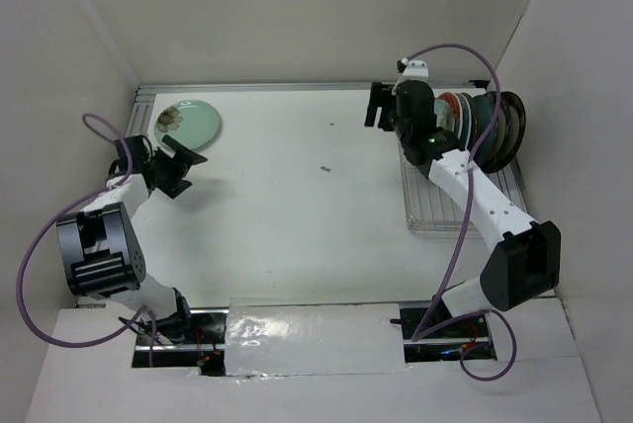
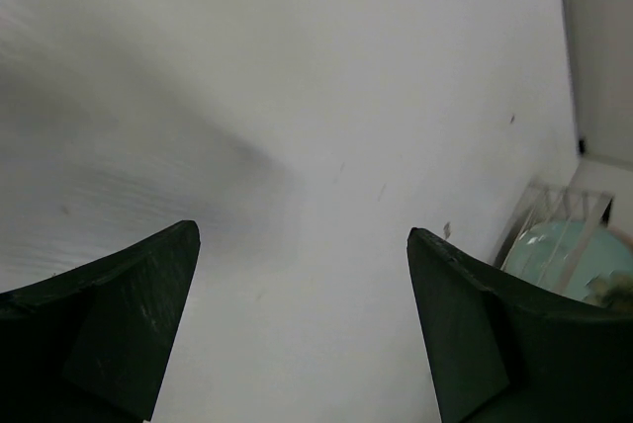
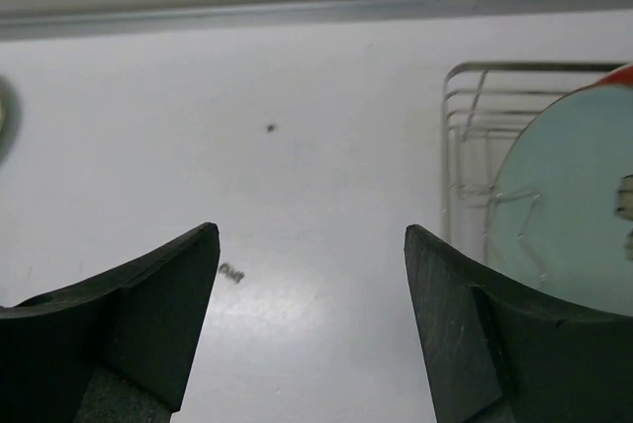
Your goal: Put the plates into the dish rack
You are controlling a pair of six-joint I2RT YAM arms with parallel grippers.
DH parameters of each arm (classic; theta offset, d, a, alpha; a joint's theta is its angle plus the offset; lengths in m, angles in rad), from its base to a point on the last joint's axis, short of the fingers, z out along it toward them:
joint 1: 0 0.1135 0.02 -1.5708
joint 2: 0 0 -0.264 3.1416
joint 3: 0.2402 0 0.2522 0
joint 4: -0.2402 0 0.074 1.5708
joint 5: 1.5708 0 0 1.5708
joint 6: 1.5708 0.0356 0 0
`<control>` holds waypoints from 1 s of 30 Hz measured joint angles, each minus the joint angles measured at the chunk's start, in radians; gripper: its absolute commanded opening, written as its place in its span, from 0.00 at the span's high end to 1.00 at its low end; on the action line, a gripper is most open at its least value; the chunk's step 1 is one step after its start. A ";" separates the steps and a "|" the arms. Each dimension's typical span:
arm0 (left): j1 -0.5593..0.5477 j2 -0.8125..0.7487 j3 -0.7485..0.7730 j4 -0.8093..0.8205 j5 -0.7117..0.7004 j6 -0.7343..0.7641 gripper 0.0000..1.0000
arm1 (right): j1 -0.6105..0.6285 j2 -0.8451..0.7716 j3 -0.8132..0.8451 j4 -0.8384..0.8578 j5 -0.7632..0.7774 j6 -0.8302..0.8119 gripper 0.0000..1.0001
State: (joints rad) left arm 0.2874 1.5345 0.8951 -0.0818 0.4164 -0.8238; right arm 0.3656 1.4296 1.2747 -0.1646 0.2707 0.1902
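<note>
A pale mint plate with a dark flower (image 1: 186, 123) lies flat on the table at the far left; it is out of the left wrist view (image 2: 566, 260). My left gripper (image 1: 188, 168) (image 2: 303, 233) is open and empty, just in front of that plate. The wire dish rack (image 1: 450, 208) stands at the right. Several plates (image 1: 487, 117), red, mint and dark teal, stand upright in its far end. My right gripper (image 1: 374, 107) (image 3: 312, 230) is open and empty, left of the rack's far end. In the right wrist view the rack (image 3: 475, 112) holds a mint plate (image 3: 574, 206).
White walls close in the table on the left, back and right. A metal rail (image 1: 297, 86) runs along the far edge. A small dark speck (image 1: 324, 168) lies mid-table. The near half of the rack shows bare tines.
</note>
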 measured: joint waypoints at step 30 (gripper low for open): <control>0.076 0.629 0.318 0.517 -0.067 -0.415 0.79 | 0.005 0.002 -0.131 0.048 -0.179 0.090 0.18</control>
State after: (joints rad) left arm 0.3637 2.1635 1.2133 0.4355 0.3496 -1.2388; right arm 0.3702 1.4319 1.1435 -0.1165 0.0921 0.2806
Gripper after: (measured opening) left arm 0.297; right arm 0.820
